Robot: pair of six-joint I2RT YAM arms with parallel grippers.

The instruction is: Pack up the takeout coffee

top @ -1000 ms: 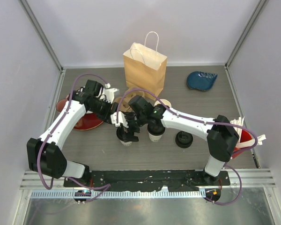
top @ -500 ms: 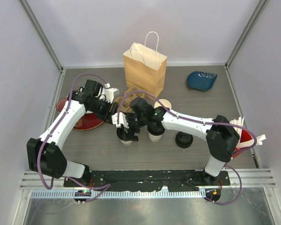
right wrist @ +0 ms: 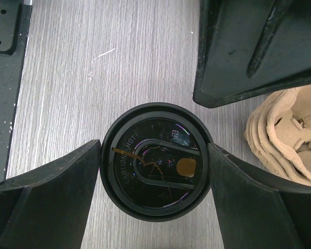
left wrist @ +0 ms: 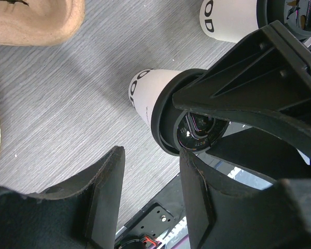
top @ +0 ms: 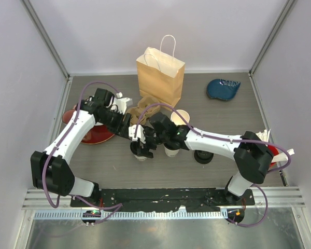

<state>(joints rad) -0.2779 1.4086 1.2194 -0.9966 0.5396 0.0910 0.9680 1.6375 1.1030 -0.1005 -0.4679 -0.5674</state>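
Right wrist view: right gripper (right wrist: pixel 154 202) wide, fingers touching black-lidded white paper cup (right wrist: pixel 156 168) at 3 and 9 o'clock, not clearly clamped. Cardboard cup (top: pixel 171 149) carrier at 3 o'clock. Left gripper (left wrist: pixel 150 199) half-spread, empty, crowding close. Could collide, tip coffee.

From above, the right hand (top: pixel 140 147) hides most of the lidded cup (top: pixel 139 153) beneath it.

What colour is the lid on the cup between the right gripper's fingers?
Black, on the lid of the white cup, between the right gripper fingers; clearest in the right wrist view.
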